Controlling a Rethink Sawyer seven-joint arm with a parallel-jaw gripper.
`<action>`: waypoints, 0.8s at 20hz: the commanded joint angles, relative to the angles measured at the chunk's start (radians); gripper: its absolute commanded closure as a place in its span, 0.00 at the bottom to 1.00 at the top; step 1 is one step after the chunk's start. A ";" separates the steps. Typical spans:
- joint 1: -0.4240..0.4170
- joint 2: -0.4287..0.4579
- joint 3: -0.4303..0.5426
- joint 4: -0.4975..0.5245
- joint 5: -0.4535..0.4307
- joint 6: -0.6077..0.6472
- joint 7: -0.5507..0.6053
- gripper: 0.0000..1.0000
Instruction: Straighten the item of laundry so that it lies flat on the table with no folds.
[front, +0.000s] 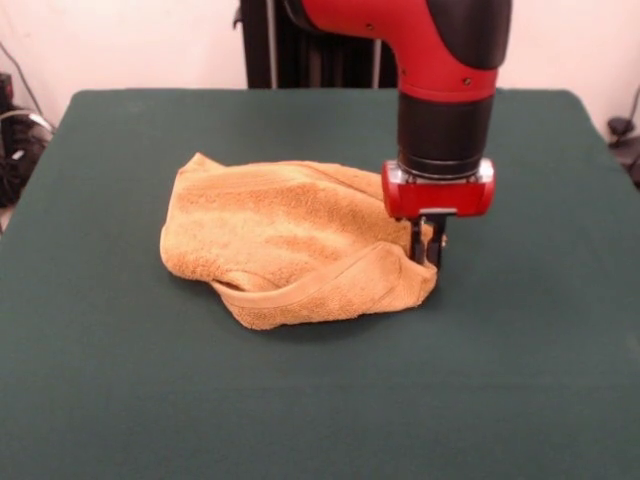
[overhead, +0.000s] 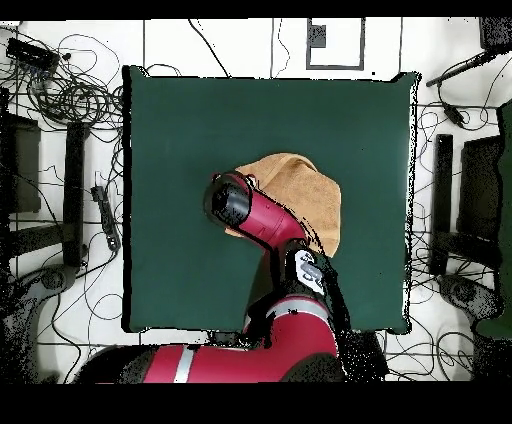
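The golden-orange towel (front: 285, 240) lies crumpled in the middle of the dark green table (front: 300, 400), with a folded-over hem along its near edge. My gripper (front: 428, 245) points straight down at the towel's right corner. Its dark fingers stand close together and pinch the cloth there, just above the table. In the overhead view the towel (overhead: 305, 190) shows beside the arm's black and red wrist (overhead: 230, 203), which hides the fingers. No white tag shows.
The green table (overhead: 180, 130) stretches wide on every side of the towel. Cables and dark equipment (overhead: 70, 100) lie on the floor around the table. The robot's pedestal stands at the table's far side in the front view.
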 joint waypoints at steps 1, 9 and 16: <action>0.062 0.081 0.034 -0.042 0.047 0.089 0.274 1.00; 0.062 0.132 0.031 -0.087 0.056 0.061 0.269 1.00; 0.051 0.233 -0.029 -0.265 0.086 0.141 0.262 1.00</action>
